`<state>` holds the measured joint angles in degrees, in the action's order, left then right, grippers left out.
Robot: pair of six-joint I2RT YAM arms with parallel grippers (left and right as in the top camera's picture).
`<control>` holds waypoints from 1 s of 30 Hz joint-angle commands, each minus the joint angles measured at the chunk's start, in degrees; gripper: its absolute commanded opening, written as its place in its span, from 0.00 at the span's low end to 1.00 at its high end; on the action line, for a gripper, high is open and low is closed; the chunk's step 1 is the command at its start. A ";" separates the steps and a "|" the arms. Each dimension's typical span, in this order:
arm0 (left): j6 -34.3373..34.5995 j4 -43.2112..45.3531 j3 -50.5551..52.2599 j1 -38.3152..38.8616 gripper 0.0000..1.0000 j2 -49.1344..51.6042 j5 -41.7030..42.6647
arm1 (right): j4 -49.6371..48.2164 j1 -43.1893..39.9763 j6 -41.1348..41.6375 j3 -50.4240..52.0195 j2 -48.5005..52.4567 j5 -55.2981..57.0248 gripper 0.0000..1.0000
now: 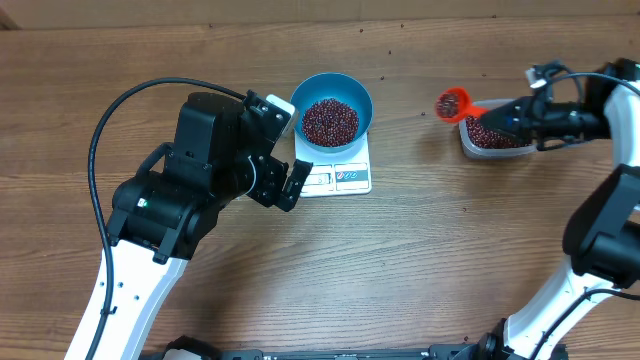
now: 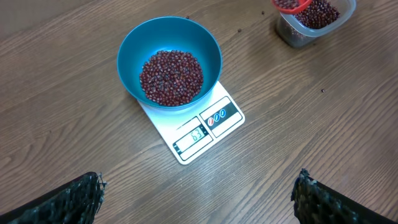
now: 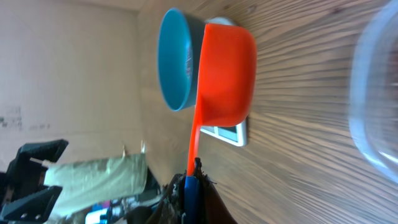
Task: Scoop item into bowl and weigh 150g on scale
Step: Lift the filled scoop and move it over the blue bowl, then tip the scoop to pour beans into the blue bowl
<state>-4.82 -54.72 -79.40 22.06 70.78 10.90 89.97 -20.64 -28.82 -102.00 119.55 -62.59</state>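
- The wooden table point(image 1: 450, 250) fills the overhead view; a few stray grains lie on it near the bowl and the tub
- The left arm point(image 1: 170, 200) reaches in from the lower left; the left gripper point(image 1: 288, 150) hangs just beside the scale's near-left side; its jaws are spread wide and hold nothing; in the left wrist view the two fingertips point(image 2: 81, 196) sit at the bottom corners with bare table between them
- The right arm point(image 1: 600, 230) comes in from the right edge; the right gripper point(image 1: 505, 113) is clamped tight on the thin handle of the scoop, which the right wrist view shows running down into the fingers point(image 3: 191, 186)
- The bowl point(image 1: 305, 95), deep and bright blue, sits on the far part of the scale and covers most of it
- The scale point(image 1: 350, 178), flat and white, lies near the middle of the table; its display and button panel stick out from under the bowl on the near edge; digits are lit, but too small to read surely
- The clear tub point(image 1: 495, 140) stands well to the right of the scale, with beans inside
- The scoop point(image 1: 453, 103), orange, is held in the air at the tub's bowl-side edge, cup upward, with some beans in it
- The beans point(image 1: 330, 121), small and dark red-brown, form a heap in the bottom of the bowl
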 commanded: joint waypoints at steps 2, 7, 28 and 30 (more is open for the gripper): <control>0.33 0.04 -1.03 -0.31 1.00 0.20 -0.37 | -0.07 4.46 0.55 -4.39 0.04 -3.54 0.04; 0.33 0.02 -1.03 -0.31 0.99 0.20 -0.37 | -0.31 10.38 3.34 -9.35 0.04 -3.50 0.04; 0.33 0.04 -1.03 -0.31 0.99 0.20 -0.37 | -10.49 40.96 32.30 -26.38 0.04 55.84 0.04; 0.33 0.02 -1.03 -0.31 1.00 0.20 -0.37 | -10.43 44.02 32.28 -26.38 0.04 62.18 0.04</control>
<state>-4.82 -54.72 -79.40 22.06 70.78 10.90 79.70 20.34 1.21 -126.28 119.57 -15.68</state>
